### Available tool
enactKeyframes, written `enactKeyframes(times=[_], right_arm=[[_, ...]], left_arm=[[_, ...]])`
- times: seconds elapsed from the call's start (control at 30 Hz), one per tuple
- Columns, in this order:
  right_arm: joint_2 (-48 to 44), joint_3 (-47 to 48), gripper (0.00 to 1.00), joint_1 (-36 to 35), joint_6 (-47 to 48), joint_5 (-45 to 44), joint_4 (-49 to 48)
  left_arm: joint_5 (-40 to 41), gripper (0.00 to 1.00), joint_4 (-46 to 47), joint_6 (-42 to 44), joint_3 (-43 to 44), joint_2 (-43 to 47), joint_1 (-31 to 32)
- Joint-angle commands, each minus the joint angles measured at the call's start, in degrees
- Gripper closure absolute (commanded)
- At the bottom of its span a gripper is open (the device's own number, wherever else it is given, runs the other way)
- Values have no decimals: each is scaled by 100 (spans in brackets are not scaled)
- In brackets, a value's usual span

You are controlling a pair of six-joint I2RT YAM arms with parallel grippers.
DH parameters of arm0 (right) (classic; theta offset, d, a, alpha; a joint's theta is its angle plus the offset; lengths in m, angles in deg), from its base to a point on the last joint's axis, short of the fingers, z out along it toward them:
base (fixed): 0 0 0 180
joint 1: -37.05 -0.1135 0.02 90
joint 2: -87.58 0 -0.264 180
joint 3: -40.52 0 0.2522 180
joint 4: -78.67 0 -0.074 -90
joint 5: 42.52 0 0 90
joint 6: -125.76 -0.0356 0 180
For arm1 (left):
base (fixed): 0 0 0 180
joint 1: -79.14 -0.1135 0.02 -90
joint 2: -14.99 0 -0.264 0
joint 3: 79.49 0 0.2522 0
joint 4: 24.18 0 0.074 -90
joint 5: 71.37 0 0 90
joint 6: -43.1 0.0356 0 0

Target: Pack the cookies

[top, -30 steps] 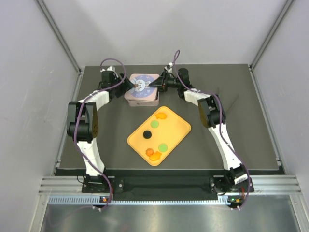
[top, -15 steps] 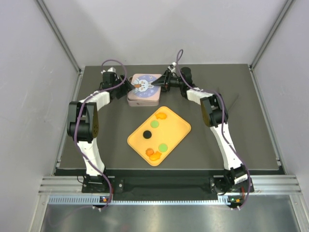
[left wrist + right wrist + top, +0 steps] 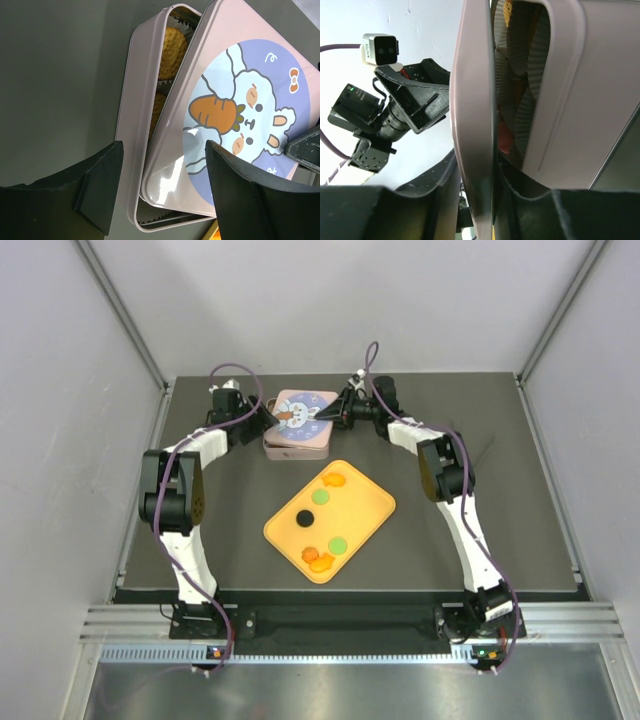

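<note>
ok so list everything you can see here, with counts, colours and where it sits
dark grey table: one, under everything
orange rounded plastic tray: one, mid-table
small orange cookies: three, one at tray's far end, two at near end
green cookies: two, on tray
black cookie: one, on tray
pink metal tin: one, beyond tray
white paper cups: several, inside tin
golden cookies: at least two, in cups
pink rabbit-and-carrot lid: one, skewed over tin
left arm: jaws open beside tin
right arm: jaws shut on lid's edge
</note>
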Motion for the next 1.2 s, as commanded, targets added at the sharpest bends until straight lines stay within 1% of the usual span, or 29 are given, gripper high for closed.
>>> enactKeyframes(times=[0.0, 0.1, 0.17, 0.27, 0.37, 0.43, 0.47, 0.7, 1.0, 1.03, 1.17], right_arm=[[104, 169, 73, 39, -133, 96, -180], [244, 389, 73, 30, -221, 281, -232], [253, 486, 70, 21, -152, 360, -127], [148, 468, 62, 82, 287, 290, 487], [-45, 109, 54, 162, 420, 185, 497], [-142, -23, 51, 214, 630, 123, 611], [-203, -24, 49, 232, 718, 79, 829], [-344, 37, 47, 293, 1333, -70, 1551], [-397, 125, 46, 346, 1808, -176, 2123], [-406, 134, 45, 355, 1931, -237, 2384], [-388, 239, 45, 355, 2194, -387, 2764]], left_arm=[[-28, 28, 77, 43, 28, 60, 12], [-89, 25, 77, 61, 46, 42, 12], [-98, 24, 94, 70, 55, 25, 12], [-107, 24, 68, 70, 90, -10, 12], [-107, 24, 15, 96, 125, -37, 12], [-98, 24, 7, 87, 151, -46, 12], [-98, 24, -20, 87, 160, -46, 21], [-89, 24, -38, 105, 169, -55, 21], [-116, 24, -55, 114, 178, -55, 21], [-116, 24, -46, 114, 186, -55, 21], [-133, 24, -55, 122, 204, -81, 12]])
